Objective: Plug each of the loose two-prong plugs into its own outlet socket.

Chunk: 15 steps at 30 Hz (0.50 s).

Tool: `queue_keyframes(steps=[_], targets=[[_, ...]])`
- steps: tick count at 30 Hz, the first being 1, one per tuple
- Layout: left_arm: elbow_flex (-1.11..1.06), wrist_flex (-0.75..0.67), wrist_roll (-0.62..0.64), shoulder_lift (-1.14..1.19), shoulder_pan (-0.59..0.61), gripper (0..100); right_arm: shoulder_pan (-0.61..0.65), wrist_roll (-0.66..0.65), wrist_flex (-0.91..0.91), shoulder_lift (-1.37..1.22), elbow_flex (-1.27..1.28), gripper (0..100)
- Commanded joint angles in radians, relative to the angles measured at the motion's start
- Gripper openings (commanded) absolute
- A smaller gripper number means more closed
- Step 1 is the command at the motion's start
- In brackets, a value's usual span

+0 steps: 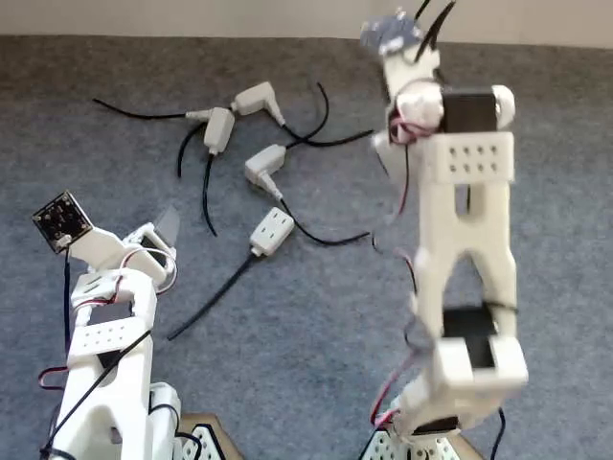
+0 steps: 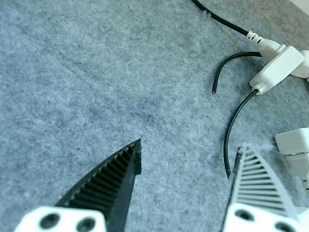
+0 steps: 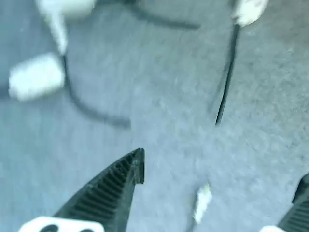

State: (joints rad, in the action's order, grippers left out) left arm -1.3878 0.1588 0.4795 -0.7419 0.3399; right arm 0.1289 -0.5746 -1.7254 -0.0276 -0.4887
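Note:
Four white pieces lie on the grey carpet in the high view: an outlet socket (image 1: pixel 271 231) with its holes facing up, another socket behind it with a plug (image 1: pixel 265 163) in it, and two more pieces (image 1: pixel 218 127) (image 1: pixel 257 99) close together farther back. My left gripper (image 1: pixel 163 226) (image 2: pixel 190 147) hovers open over bare carpet left of the socket; its own view has a white piece (image 2: pixel 280 67) and another (image 2: pixel 294 145) off to one side. My right gripper (image 3: pixel 222 166) is open above carpet, with blurred white pieces (image 3: pixel 36 77) (image 3: pixel 65 7) beyond it. The right arm (image 1: pixel 465 192) stretches toward the table's back.
Thin black cords (image 1: pixel 311 134) (image 1: pixel 206 297) loop and cross between the white pieces. Open carpet lies in front of the socket and between the two arm bases. A small pale scrap (image 3: pixel 203 200) sits on the carpet near my right gripper.

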Motion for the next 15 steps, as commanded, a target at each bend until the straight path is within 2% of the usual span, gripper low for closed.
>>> queue_keyframes(steps=[1,3,8,10,15], targets=[[0.036,-0.021,0.005,-0.024,0.001,30,-0.021,-0.290,-0.039,0.309,0.372,44.7],[0.035,-0.021,0.003,-0.024,-0.012,30,-0.062,-0.390,-0.033,0.430,0.555,44.7],[0.033,-0.021,0.003,-0.024,-0.012,30,-0.231,-0.417,0.099,0.662,0.895,44.7],[0.033,-0.021,0.003,-0.024,-0.012,30,-0.312,-0.454,0.205,0.725,1.047,44.7],[0.033,-0.021,0.003,-0.024,-0.013,30,-0.489,-0.646,0.564,0.817,1.403,44.7]])
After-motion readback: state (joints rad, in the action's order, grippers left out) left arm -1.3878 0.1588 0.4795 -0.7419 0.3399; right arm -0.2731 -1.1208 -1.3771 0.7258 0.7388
